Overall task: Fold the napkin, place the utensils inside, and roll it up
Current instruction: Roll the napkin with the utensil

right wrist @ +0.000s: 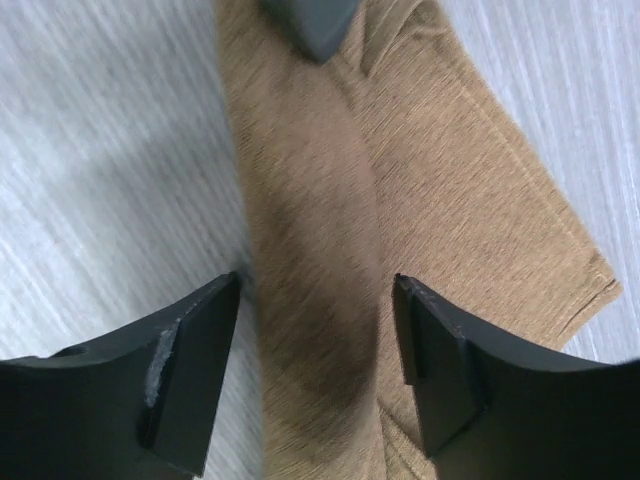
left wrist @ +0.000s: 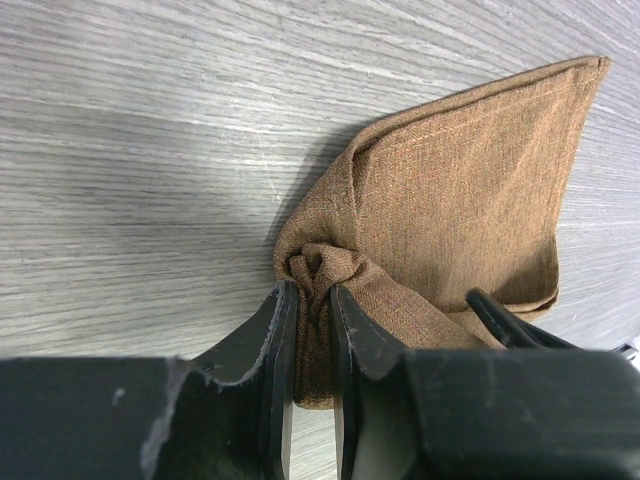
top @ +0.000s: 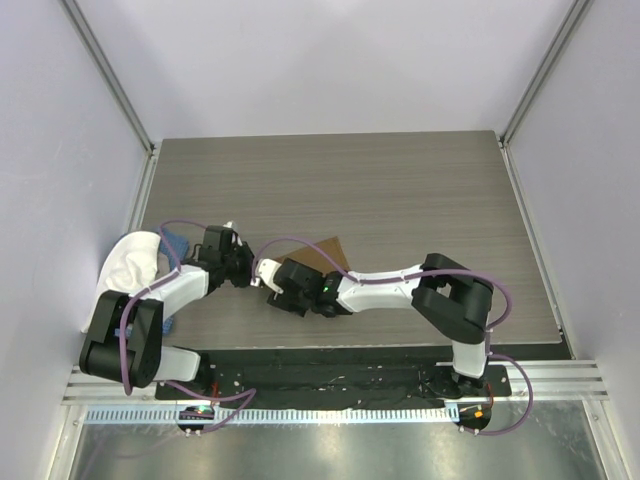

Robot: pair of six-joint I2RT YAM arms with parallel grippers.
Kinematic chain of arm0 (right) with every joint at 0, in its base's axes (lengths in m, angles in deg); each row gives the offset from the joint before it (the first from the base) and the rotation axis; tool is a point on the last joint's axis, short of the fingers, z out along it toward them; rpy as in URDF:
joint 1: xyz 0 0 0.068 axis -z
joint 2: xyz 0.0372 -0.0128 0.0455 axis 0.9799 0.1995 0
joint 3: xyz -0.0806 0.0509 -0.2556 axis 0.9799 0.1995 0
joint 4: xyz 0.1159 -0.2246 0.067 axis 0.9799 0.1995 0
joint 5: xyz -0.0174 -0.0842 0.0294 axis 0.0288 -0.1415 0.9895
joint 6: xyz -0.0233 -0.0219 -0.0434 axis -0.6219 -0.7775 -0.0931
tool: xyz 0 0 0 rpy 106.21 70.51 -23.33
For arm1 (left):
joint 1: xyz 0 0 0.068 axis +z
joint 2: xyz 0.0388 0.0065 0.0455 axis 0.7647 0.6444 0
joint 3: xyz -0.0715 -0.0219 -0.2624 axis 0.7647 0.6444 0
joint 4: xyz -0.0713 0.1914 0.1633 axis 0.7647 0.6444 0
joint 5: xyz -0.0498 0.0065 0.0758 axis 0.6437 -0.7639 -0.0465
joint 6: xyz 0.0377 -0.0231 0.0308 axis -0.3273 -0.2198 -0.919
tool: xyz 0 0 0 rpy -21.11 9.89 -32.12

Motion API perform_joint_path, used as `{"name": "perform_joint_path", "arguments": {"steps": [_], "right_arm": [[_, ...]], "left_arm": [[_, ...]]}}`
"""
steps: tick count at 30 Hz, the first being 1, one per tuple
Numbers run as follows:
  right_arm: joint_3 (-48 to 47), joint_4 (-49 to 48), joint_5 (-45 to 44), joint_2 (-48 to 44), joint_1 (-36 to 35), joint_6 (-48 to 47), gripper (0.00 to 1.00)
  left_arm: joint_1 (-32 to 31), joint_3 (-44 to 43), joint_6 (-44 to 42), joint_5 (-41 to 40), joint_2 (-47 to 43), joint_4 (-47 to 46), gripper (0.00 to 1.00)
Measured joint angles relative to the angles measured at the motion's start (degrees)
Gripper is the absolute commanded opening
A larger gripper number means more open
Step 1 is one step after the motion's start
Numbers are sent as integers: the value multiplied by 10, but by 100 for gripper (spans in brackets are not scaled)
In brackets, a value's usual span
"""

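Left wrist: left end effector (left wrist: 312, 295) clamped tight on bunched corner of napkin (left wrist: 460, 190). Cloth folded, lying on counter (left wrist: 150, 150), far corner pointing away. Dark fingertip of other arm just beside fold, lower right.

Right wrist: right end effector (right wrist: 318, 290) spread wide, fingers straddling napkin, gripping nothing. Whether tips touch counter, cannot tell.

Top: napkin near counter middle, both arms meeting at its near-left edge. White cloth (top: 130, 262) and blue cloth (top: 175, 240) at left edge, apart from napkin.
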Motion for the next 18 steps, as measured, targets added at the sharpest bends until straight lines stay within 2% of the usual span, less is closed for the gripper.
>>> {"name": "perform_joint_path", "arguments": {"steps": [1, 2, 4, 6, 9, 10, 13, 18], "right_arm": [[-1, -1, -1, 3, 2, 0, 65], [-6, 2, -2, 5, 3, 0, 54], [-12, 6, 5, 9, 9, 2, 44], [-16, 14, 31, 14, 18, 8, 35], [-24, 30, 92, 16, 40, 20, 29], [-26, 34, 112, 17, 48, 24, 27], [-39, 52, 207, 21, 84, 39, 24], [-61, 75, 355, 39, 139, 71, 22]], "left_arm": [[0, 0, 0, 1, 0, 1, 21], [0, 0, 0, 1, 0, 1, 21], [0, -1, -1, 4, 2, 2, 24], [0, -1, -2, 6, 3, 2, 31], [0, -1, -9, 7, 3, 6, 52], [0, -1, -12, 7, 3, 8, 62], [0, -4, -14, 7, -10, 10, 72], [-1, -4, -17, -32, -65, 33, 75]]}}
